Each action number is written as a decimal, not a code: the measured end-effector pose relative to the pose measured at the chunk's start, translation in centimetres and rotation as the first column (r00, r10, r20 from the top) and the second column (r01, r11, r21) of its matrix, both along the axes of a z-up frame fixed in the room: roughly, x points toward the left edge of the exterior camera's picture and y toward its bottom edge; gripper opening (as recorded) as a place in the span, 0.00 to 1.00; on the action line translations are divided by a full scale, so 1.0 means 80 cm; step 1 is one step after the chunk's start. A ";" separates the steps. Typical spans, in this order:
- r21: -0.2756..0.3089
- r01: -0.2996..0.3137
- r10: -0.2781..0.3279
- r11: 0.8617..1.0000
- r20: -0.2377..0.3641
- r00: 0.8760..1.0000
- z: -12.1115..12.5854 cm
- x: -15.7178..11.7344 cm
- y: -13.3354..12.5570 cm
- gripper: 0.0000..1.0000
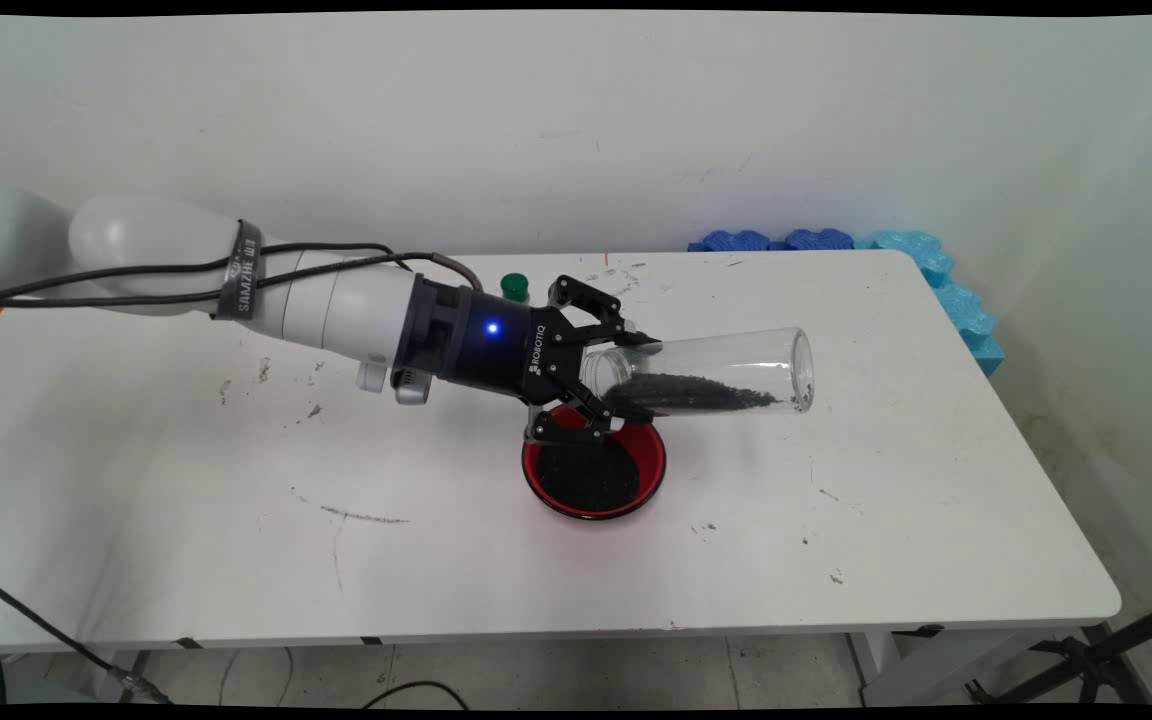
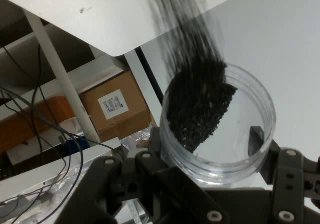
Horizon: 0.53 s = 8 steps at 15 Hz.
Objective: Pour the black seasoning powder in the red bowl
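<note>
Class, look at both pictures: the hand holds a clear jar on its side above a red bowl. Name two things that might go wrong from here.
1. The jar lies nearly level with dark grains spread along its wall; its far end reaches past the red bowl, so grains might land on the table.
2. The hand grips smooth glass only at one end; the jar may slip.

A white Kinova arm with rounded links, black cables strapped alongside by a grey lettered band, ends in a black ROBOTIQ-marked end effector (image 1: 604,372) with a glowing blue light and silver-screwed linkage.
</note>
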<state>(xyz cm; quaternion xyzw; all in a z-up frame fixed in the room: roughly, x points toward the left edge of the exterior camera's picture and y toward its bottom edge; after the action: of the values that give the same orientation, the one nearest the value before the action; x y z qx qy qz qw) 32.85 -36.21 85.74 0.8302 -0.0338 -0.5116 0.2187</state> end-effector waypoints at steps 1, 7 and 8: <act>0.001 -0.002 0.002 1.000 -0.003 1.000 -0.001 0.001 0.001 0.00; 0.005 -0.012 0.013 1.000 -0.019 1.000 -0.004 0.004 0.000 0.00; 0.005 -0.014 0.014 1.000 -0.022 1.000 -0.005 0.004 0.000 0.00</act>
<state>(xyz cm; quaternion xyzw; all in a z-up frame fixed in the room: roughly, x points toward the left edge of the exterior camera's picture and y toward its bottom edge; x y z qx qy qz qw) 33.15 -36.21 85.38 0.8254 -0.0243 -0.5192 0.2205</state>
